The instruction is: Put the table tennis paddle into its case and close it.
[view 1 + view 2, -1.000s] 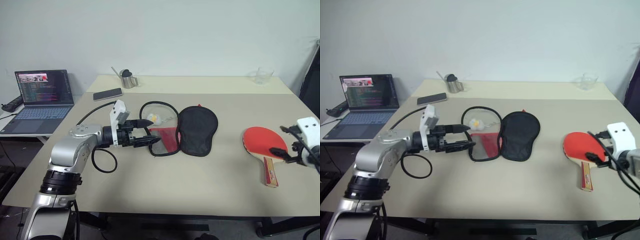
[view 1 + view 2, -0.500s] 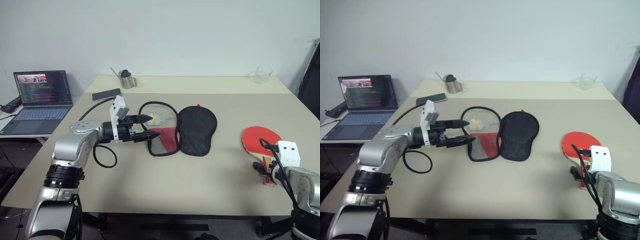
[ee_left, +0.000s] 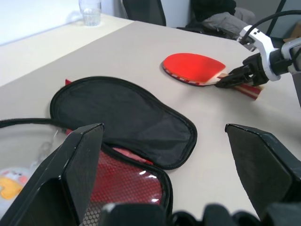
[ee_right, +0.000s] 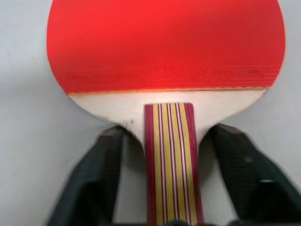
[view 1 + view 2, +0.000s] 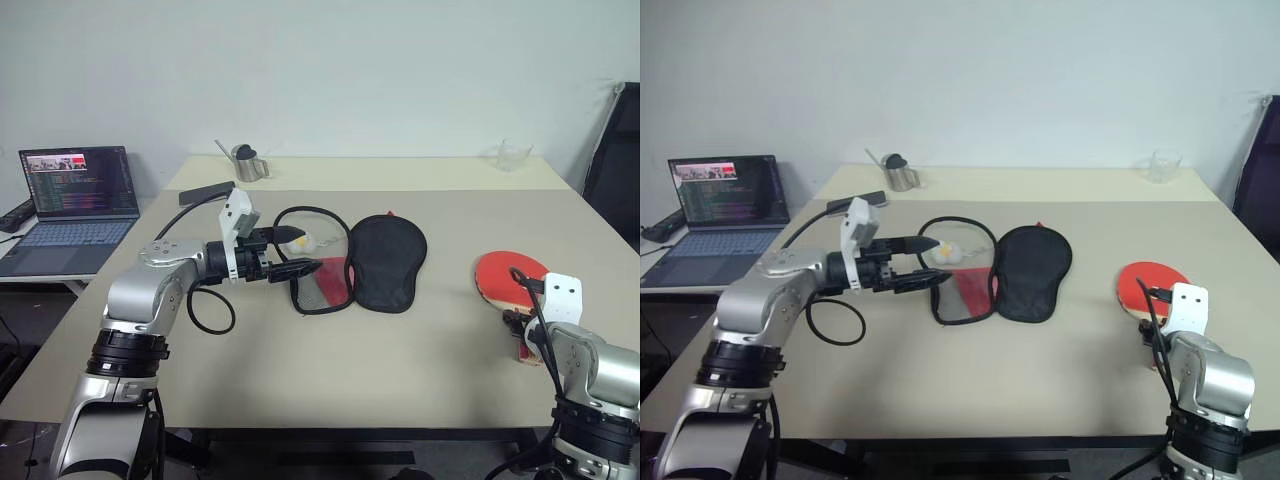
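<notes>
Round red rubber table tennis paddle (image 5: pixel 508 276) with a short light wooden handle lying flat on the beige table (image 5: pixel 420 350), near its right edge, handle toward the robot. Right gripper (image 4: pixel 162 162) down over that handle, its two black fingers (image 4: pixel 96 174) straddling the neck of the handle, one on each side, seemingly touching the wood at the shoulders; not yet firmly clamped. From the left wrist view, the same fingers are around the handle, still part open and closing, just behind the blade.

Paddle-shaped fabric case (image 5: pixel 350 268) unzipped and spread flat at the table's middle, well apart from the paddle: black half (image 5: pixel 388 260) toward the right, red half with mesh pocket (image 5: pixel 325 282) toward the left, white fluffy charm (image 5: pixel 306 241) inside the black-edged loop.

Left gripper (image 5: pixel 295 252) level just above the table, fingers spread wide and grasping nothing, tips over the left edge of the case.

Open laptop (image 5: pixel 72 190) on a side desk, dark phone (image 5: pixel 205 190), metal cup (image 5: pixel 245 165), clear glass (image 5: pixel 512 154) along the far edge.
</notes>
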Tool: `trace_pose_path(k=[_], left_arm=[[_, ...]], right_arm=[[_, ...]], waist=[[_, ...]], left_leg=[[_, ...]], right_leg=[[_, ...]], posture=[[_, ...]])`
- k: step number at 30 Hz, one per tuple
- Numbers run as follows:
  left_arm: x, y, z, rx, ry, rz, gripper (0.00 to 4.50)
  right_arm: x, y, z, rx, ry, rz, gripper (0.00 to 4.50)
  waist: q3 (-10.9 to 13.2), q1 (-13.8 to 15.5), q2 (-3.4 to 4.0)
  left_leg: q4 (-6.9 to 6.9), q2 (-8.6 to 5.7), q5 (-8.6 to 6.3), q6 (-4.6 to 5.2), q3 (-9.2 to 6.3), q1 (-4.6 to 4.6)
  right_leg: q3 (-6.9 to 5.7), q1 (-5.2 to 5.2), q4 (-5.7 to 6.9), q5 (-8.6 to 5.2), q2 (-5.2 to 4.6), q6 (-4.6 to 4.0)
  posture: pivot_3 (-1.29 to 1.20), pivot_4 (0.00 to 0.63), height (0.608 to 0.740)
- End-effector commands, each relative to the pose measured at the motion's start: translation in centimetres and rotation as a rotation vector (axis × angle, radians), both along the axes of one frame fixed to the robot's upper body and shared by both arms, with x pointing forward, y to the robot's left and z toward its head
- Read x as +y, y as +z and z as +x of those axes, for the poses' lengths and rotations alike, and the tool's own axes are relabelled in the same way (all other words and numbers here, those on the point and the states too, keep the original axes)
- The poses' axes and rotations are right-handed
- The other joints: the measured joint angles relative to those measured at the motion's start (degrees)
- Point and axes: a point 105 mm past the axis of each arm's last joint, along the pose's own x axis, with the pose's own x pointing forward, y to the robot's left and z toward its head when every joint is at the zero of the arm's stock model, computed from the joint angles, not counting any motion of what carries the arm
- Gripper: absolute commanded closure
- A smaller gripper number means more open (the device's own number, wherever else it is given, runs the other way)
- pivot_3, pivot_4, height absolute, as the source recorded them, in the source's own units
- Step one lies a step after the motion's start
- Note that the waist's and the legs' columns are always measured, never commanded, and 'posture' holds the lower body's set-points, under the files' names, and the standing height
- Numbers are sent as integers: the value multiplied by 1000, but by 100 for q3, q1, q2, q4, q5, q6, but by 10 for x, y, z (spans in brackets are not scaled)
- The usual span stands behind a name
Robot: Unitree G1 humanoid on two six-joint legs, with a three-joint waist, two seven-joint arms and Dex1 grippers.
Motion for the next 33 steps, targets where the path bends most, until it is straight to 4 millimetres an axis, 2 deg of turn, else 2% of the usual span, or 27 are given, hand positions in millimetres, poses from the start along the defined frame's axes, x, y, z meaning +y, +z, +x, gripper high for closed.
trace_pose_path(k=[1, 2, 3, 6, 10, 14, 20, 23, 26, 28, 33], left_arm=[[5, 15, -5, -57, 11, -5, 0], [5, 15, -5, -57, 13, -5, 0], [5, 15, -5, -57, 14, -5, 0], [7, 15, -5, -57, 27, -4, 0], [12, 15, -5, -60, 42, 3, 0], [34, 17, 5, -84, 164, 39, 0], [63, 13, -5, -75, 246, 80, 0], [70, 13, -8, -74, 274, 82, 0], [69, 9, -11, -72, 273, 95, 0], [67, 7, -11, -71, 271, 102, 0], [64, 8, -14, -75, 273, 96, 0]], right_arm=[[-6, 2, 2, -2, -25, -22, 2915], [-6, 3, 3, -6, -25, -24, 3280], [-6, 4, 4, -10, -25, -27, 3420], [-3, 9, 7, -25, -19, -26, 3418], [14, 25, 17, -74, 45, 7, 3419], [33, 55, 32, -156, 114, 18, 3418], [63, 89, 49, -246, 164, 46, 3419], [92, 103, 61, -291, 222, 109, 3419], [138, 112, 72, -327, 335, 167, 3419], [161, 113, 79, -333, 373, 188, 3419], [201, 114, 86, -338, 431, 234, 3419]], waist=[[0, -23, 0], [0, -31, 0], [0, -34, 0], [0, -37, 0], [1, -64, 2], [4, -77, 5], [4, -81, 6], [5, -68, 6], [5, -73, 6], [5, -82, 7], [5, -67, 6]], left_leg=[[0, 0, 0, 0, -1, 0], [0, 0, 0, 0, -1, -1], [0, -1, 0, 0, -1, -1], [0, 0, 0, 0, -1, -1], [-1, 0, 0, 1, 2, -1], [-13, 14, 0, -1, 15, -10], [-31, 49, -3, -2, 68, -13], [-34, 52, -5, -2, 81, -16], [-34, 55, -5, -1, 85, -15], [-36, 56, -5, -1, 91, -14], [-55, 56, -5, -2, 100, -12]], right_leg=[[0, 0, 0, 0, 0, 0], [0, 0, -1, 0, 0, 0], [0, 1, -1, 0, 0, 0], [0, 1, -1, 0, 0, 0], [3, -3, 1, 0, 0, 0], [14, -26, 1, 0, 1, -1], [55, -54, -1, 2, 25, -6], [62, -62, -4, 2, 26, -7], [66, -63, -3, 4, 26, -10], [71, -66, -1, 5, 28, -12], [82, -76, -8, 6, 29, -13]], posture=[[0, 150, 740], [0, 150, 740], [0, 150, 740], [0, 150, 740], [0, 150, 740], [0, 150, 740], [0, 150, 740], [0, 150, 740], [0, 150, 740], [0, 150, 740], [0, 150, 740]])
